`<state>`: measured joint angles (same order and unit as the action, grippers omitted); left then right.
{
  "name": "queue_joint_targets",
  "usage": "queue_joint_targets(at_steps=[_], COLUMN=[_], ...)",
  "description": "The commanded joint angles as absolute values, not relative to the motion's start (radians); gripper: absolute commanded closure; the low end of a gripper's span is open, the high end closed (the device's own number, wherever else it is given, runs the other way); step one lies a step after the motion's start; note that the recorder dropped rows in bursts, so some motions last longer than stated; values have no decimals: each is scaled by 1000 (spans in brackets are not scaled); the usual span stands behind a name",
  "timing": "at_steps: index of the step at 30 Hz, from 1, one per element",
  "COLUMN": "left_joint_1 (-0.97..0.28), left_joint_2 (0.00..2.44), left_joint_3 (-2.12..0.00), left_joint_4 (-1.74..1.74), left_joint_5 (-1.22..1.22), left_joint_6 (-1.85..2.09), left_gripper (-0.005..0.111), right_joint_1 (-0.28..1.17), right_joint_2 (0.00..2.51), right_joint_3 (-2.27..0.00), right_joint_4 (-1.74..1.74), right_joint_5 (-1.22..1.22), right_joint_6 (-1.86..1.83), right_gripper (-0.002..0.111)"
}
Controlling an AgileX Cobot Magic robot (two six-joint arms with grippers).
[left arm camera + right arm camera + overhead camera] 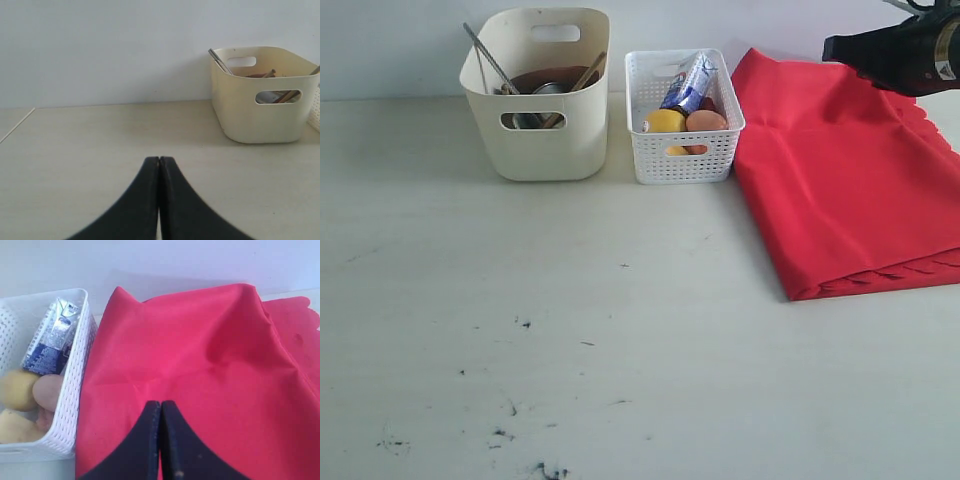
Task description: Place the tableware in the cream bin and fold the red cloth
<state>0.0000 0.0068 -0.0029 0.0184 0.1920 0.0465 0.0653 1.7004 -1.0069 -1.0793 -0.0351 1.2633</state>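
Two grippers show, both with jaws pressed together and nothing pinched between them: the left gripper (159,160) over bare table (620,330), the right gripper (161,404) over the red cloth (850,180).

1. Tableware position. Clock directions refer to the table as the exterior view shows it. The cream bin (545,150) stands at 11 o'clock. A silver knife (485,55), a wooden handle (588,70) and a brown plate (555,76) rise above or sit just inside its rim. No tableware lies loose on the table, so this part of the task reads as complete.

2. Adjacent container. The white basket (685,160) stands just beside the bin at its 3 o'clock and holds a milk carton (690,85) and round food items. It is not a target.

3. Cloth position. The red cloth lies at 3 o'clock of the basket, close against it. It is doubled over: scalloped edges stack along its 6 o'clock border, and a smooth folded edge runs along its 9 o'clock side. Its long axis runs roughly 11 to 5 o'clock.

4. Governing relation. The right arm (905,52) enters at 2 o'clock, with the cloth's 12 o'clock end directly beneath and ahead of its jaws. The left gripper faces the bin, well apart from the cloth. The right arm is nearer; any further fold likely starts there and requires the jaws to part first.
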Motion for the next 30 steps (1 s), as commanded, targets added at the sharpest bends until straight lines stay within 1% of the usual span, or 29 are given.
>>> queue_joint_targets(at_steps=[1,14,16,21,24,30], left_joint_1=[0,0,0,0,0,0], left_joint_2=[0,0,0,0,0,0], left_joint_3=[0,0,0,0,0,0], left_joint_4=[11,11,11,11,11,11], left_joint_5=[193,193,193,193,193,193], left_joint_6=[49,49,49,49,49,49], left_gripper=[106,106,106,106,106,106], right_joint_1=[70,70,70,70,70,70], right_joint_2=[1621,1161,1090,895,781,521], right_joint_3=[-942,-541,-487,-338,-253,-124], right_joint_4=[-1075,-989,-827,-298,-197,-59], right_joint_5=[23,-39,-37,-26,-21,-11], right_joint_6=[1259,1246,1132,604,465,299], right_gripper=[108,108,108,108,108,108])
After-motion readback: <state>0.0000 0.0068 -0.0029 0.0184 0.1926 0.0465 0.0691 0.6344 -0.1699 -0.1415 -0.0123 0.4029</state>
